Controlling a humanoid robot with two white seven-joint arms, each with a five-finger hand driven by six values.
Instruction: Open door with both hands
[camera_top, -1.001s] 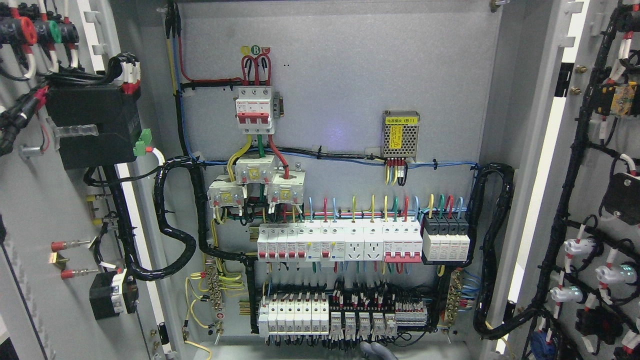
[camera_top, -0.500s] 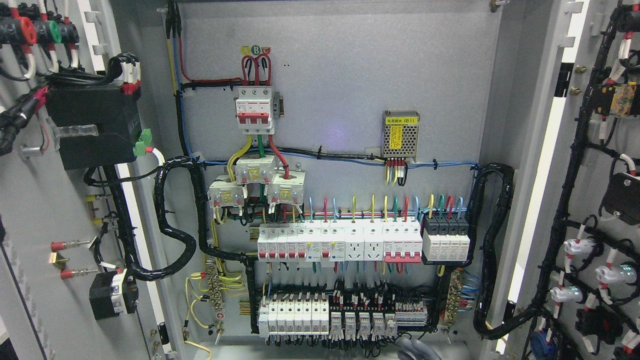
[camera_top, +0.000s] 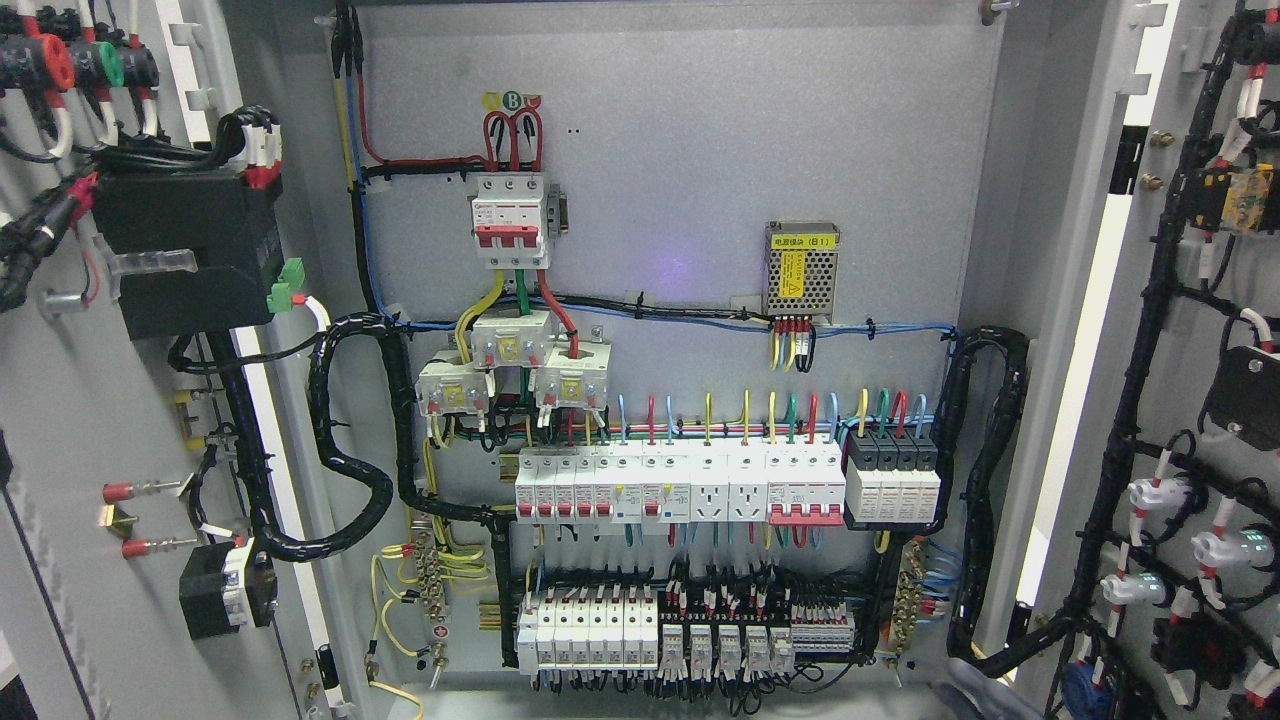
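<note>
Head view showed both doors swung wide. The left door (camera_top: 70, 420) stood at the left edge of the picture and the right door (camera_top: 1215, 640) at the right edge. Each one showed its inside face, full of black wires. Between them I could see right into the cabinet (camera_top: 700, 150), with its rows of white switches (camera_top: 680, 490).

At the very bottom, just beside the thick black cable (camera_top: 985, 480) on the right, there was a small grey blur (camera_top: 962, 690). It may have been one of my hands, but it was too blurry to be sure. I could not tell which arm it belonged to. I could not tell if my fingers were spread or curled.

I judged the job to be almost done, or done. To end it well, I should keep my hands low and away from the wires. If a door needed more push, I should press only on its bare grey metal, slowly, and never hook a cable.
</note>
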